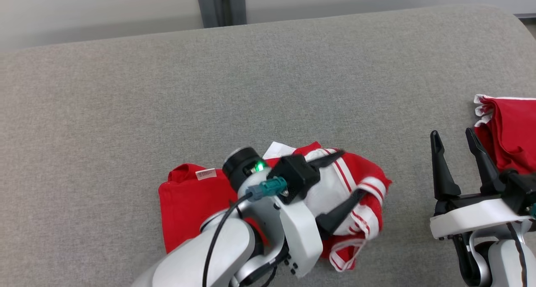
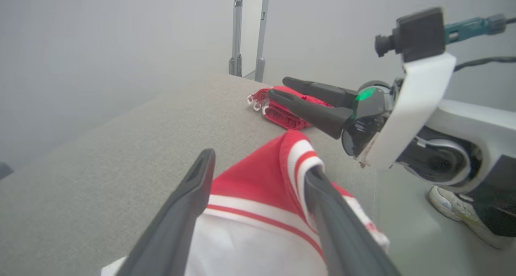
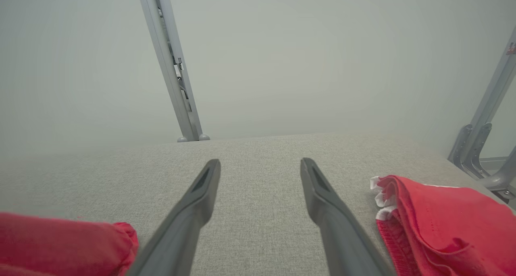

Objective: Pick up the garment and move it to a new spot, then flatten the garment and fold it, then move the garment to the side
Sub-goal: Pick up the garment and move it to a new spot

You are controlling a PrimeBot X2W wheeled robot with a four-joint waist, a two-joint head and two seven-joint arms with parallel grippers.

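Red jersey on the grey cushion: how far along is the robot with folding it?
Done: apparently little; the red sports jersey with striped trim lies crumpled on the grey padded surface, not flattened or folded. In hand: the left pincer is open astride its trim; the right pincer is open and empty. Left: flattening, folding, moving aside.

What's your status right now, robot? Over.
Left hand open, fingers astride the crumpled jersey. Right hand open, empty. Smaller red bundle at far right, not in the way.
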